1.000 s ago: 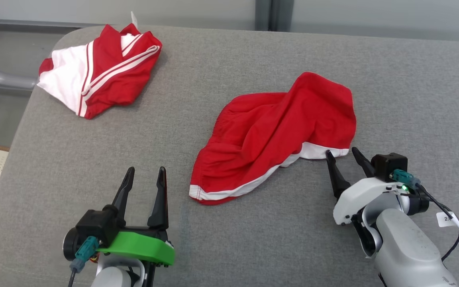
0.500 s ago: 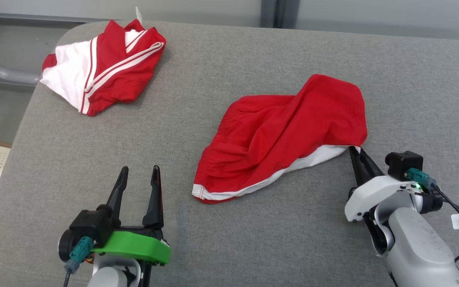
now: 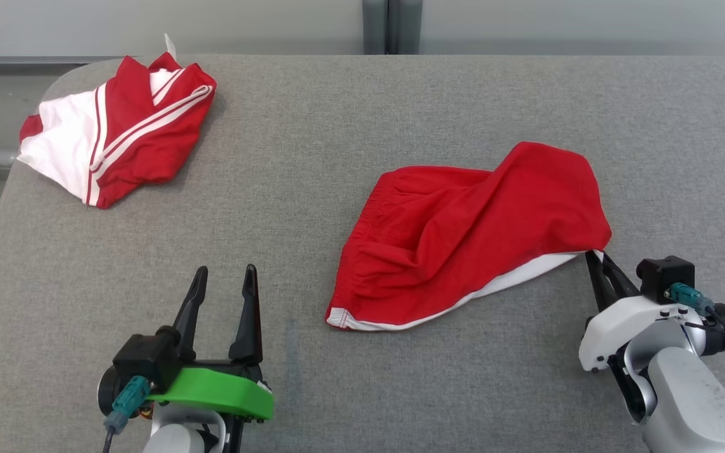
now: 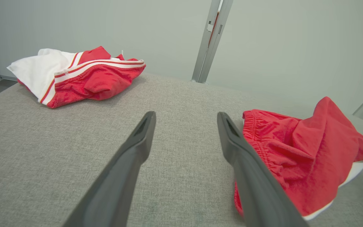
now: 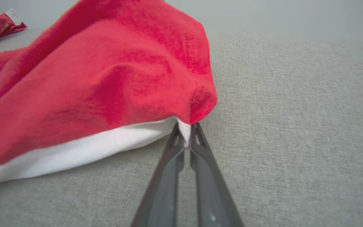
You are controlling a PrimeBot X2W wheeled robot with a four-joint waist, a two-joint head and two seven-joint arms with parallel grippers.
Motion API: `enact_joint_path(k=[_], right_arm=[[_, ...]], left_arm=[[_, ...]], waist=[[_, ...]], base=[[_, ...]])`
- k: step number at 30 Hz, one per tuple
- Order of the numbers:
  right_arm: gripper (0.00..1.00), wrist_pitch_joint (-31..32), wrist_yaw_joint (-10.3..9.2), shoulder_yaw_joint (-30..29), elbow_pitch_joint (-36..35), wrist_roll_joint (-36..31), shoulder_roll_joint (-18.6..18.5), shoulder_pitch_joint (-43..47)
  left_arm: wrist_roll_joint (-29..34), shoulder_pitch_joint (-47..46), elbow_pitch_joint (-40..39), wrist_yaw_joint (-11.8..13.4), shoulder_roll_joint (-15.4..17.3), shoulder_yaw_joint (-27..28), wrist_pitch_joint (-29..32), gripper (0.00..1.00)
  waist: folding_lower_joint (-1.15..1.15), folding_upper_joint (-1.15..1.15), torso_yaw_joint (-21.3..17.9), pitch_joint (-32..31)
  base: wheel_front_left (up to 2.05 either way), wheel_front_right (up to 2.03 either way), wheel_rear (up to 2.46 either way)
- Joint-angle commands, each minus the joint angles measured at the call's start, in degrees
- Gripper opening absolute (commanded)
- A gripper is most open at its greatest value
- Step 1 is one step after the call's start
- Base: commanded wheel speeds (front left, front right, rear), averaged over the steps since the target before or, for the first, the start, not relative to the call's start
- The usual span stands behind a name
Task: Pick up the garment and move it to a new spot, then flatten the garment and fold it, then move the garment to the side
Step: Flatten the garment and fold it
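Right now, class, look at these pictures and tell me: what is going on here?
The robot's right gripper is shut on the white-hemmed corner of the red shorts, which lie crumpled on the grey padded surface. Its left gripper is open and holds nothing, short of the shorts' waistband side. A red-and-white garment lies apart at the far left corner.

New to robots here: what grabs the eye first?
The red shorts right of centre on the grey table catch the eye, their white-hemmed corner pinched by the right gripper. A red-and-white garment lies bunched at the far left corner, and the left gripper stands open at the near edge.
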Motion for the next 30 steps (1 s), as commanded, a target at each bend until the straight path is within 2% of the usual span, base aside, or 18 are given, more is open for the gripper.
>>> enact_joint_path(k=[1,3,4,5,6,7,20,25,30], right_arm=[[0.00,0.4,0.01,-0.7,-0.7,-1.0,-0.4,1.1],[0.00,0.7,0.01,-1.8,-1.2,-2.0,-0.3,1.9],[0.08,0.6,0.01,-2.3,-1.3,-2.5,-0.3,2.2],[0.39,0.5,0.01,-2.9,-1.2,-3.1,-0.1,2.6],[0.55,0.3,0.01,-3.4,-1.1,-3.5,0.1,2.9],[1.00,0.1,0.01,-4.0,-1.0,-3.7,0.5,3.1],[1.00,-2.2,0.01,-7.8,-2.1,-5.5,2.3,6.4],[1.00,-2.9,0.01,-7.2,-6.2,-4.7,3.0,7.7],[1.00,-3.4,0.01,-6.5,-13.2,-4.8,3.7,9.5]], left_arm=[[0.0,0.4,-0.1,0.1,0.1,0.0,-0.2,1.00],[-0.2,0.3,-0.1,0.2,0.1,-0.2,-0.2,1.00],[-0.3,0.2,-0.1,0.3,0.1,-0.3,-0.2,1.00],[-0.4,0.2,-0.1,0.3,0.1,-0.4,-0.2,1.00],[-0.5,0.1,0.0,0.3,0.1,-0.4,-0.2,1.00],[-0.5,0.1,0.1,0.3,0.1,-0.4,-0.2,1.00],[0.3,1.4,0.6,-0.4,0.1,0.0,-0.2,1.00],[0.5,2.1,0.4,-0.5,0.1,-0.1,-0.2,1.00],[0.7,3.1,-0.2,-0.6,0.1,0.2,-0.2,1.00]], waist=[[0.00,0.00,-0.1,0.2],[0.00,0.00,-0.1,0.4],[0.00,0.00,0.0,0.4],[0.00,0.00,0.0,0.5],[0.00,0.00,0.0,0.5],[0.00,0.00,0.0,0.4],[0.00,0.00,-2.2,-1.8],[0.00,0.00,-3.0,-3.1],[0.00,0.00,-3.6,-4.9]], base=[[0.00,0.00,0.00],[0.00,0.00,0.00],[0.00,0.00,0.00],[0.00,0.00,0.00],[0.00,0.00,0.00],[0.00,0.00,0.00],[0.00,0.00,0.00],[0.00,0.00,0.00],[0.00,0.00,0.00]])
